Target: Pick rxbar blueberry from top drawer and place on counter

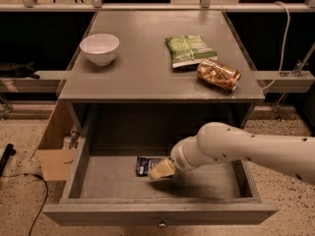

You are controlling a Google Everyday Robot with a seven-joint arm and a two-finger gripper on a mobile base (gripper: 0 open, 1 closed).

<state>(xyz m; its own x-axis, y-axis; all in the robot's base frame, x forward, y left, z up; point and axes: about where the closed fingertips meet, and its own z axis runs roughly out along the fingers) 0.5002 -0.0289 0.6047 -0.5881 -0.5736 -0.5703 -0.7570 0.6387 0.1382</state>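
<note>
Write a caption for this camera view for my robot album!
Robot claw hovers at the rxbar blueberry inside the open top drawer.

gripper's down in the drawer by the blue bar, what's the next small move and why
Probably settle the gripper onto the rxbar blueberry and secure it before any lift. The gripper is low in the open top drawer, at the bar's right end, and the bar lies flat on the drawer floor, not raised. The counter comes later.
</note>
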